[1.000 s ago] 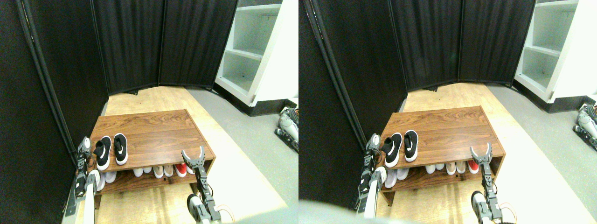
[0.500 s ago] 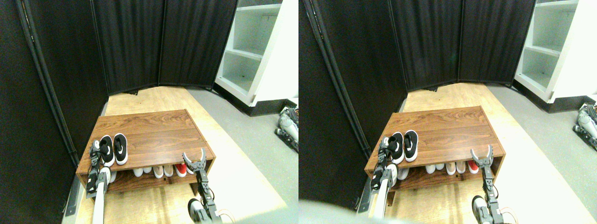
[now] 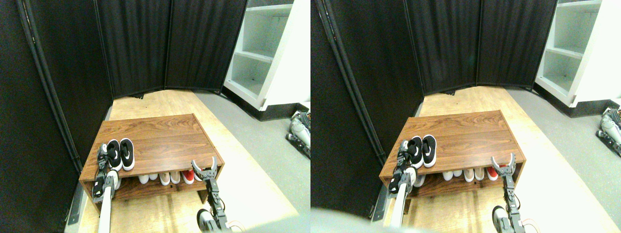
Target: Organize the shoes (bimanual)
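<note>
Two black sneakers with white soles stand side by side, toes pointing away from me, on the left front of the wooden shoe rack's top [image 3: 160, 138]. The left shoe [image 3: 114, 154] touches the right shoe [image 3: 127, 153]. My left gripper [image 3: 102, 158] is pressed against the outer left side of the left shoe, at the rack's left edge. My right gripper [image 3: 204, 166] stands open in a V with nothing in it, just before the rack's front right corner and far from the shoes.
The lower shelf holds white shoes [image 3: 144, 179], a beige shoe [image 3: 165, 178] and a red shoe [image 3: 188, 176]. Black folding screens [image 3: 136, 43] close off the left and back. A white shelf unit [image 3: 262, 58] stands at the back right, with grey gear [image 3: 300, 130] on the floor.
My left gripper moved right onto the rack's edge and pushed the left shoe against the right one, closing the gap. My right gripper drew back and down slightly, still open.
</note>
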Controlling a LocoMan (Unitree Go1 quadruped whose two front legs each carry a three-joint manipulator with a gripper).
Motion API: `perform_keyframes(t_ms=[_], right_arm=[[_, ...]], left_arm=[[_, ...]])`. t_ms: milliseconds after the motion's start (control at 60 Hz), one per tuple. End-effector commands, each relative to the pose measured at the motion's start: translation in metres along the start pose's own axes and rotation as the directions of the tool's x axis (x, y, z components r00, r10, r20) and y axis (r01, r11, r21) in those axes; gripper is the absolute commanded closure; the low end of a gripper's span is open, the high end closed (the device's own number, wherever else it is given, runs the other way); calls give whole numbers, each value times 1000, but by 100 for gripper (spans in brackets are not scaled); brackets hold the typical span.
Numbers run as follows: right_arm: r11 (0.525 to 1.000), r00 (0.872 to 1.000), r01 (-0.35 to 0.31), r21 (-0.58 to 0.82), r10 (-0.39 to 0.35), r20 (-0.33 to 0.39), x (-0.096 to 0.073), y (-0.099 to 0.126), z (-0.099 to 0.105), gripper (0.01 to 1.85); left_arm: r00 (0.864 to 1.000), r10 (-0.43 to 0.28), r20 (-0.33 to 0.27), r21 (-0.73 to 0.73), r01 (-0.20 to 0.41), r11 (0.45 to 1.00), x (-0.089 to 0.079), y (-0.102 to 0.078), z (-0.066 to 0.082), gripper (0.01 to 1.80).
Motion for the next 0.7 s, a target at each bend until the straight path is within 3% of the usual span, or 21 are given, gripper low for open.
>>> perform_keyframes(t_ms=[17, 100, 183, 233, 250, 317, 383, 517, 700], right_arm=[[998, 998, -57, -5, 57, 16, 1, 8, 2, 118], [998, 998, -58, -10, 58, 18, 1, 8, 1, 118], [998, 998, -59, -26, 60, 16, 2, 8, 0, 118], [998, 998, -57, -26, 57, 14, 3, 8, -1, 118], [998, 998, -55, -22, 55, 9, 3, 7, -1, 117], [999, 999, -46, -6, 46, 7, 4, 7, -1, 116], [999, 999, -36, -8, 36, 5, 3, 8, -3, 116], [999, 999, -42, -6, 42, -2, 5, 8, -4, 118], [999, 999, -43, -20, 43, -1, 5, 8, -6, 121]], left_arm=[[999, -48, 11, 3, 48, 999, 0, -7, 5, 180], [999, -42, 24, -19, 42, 999, -1, -5, 8, 180], [992, -111, 51, 35, 110, 993, -2, 1, 19, 180], [990, -120, 71, 43, 117, 992, -4, 3, 24, 180], [987, -137, 79, 24, 136, 990, -8, 5, 32, 180], [983, -158, 91, 24, 157, 987, -15, 6, 40, 180], [978, -189, 91, 43, 186, 982, -35, 6, 52, 180], [978, -186, 98, -38, 190, 981, -63, 2, 56, 180], [982, -174, 69, -208, 185, 961, -98, 8, 46, 180]])
